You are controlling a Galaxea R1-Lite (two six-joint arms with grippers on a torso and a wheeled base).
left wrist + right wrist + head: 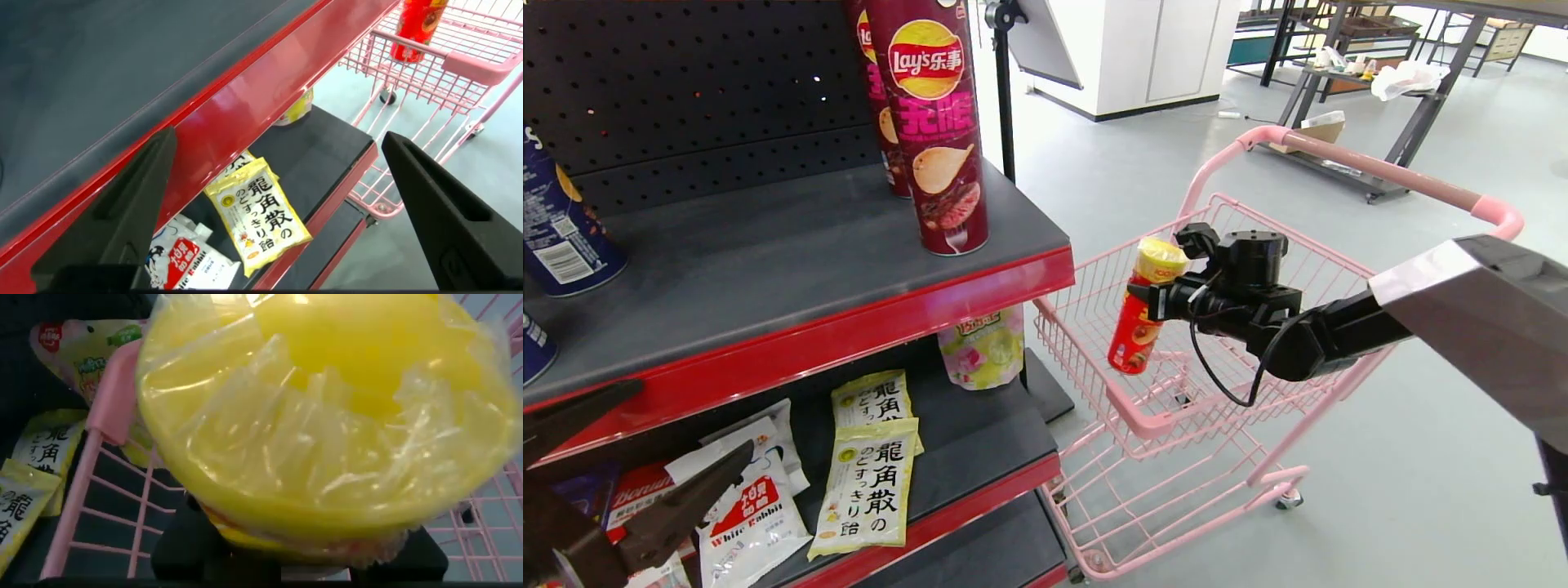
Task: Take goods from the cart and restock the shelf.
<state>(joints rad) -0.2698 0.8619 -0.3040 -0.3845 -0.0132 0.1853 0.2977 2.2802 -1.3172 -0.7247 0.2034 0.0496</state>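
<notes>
Clamped around the red cylindrical snack can with a yellow plastic lid (1135, 331), the right gripper (1156, 298) holds it tilted over the left side of the pink wire cart (1131, 415), so the carry looks to be under way and next calls for a leftward swing onto the grey, red-edged shelf (768, 269), while the left gripper (278, 153) hangs wide open and empty at the near left.

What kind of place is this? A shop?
Probably a pretend shop in a workroom: a store shelf with chip cans and candy bags, a pink cart, and a red can in the right gripper, but work tables stand behind.
</notes>
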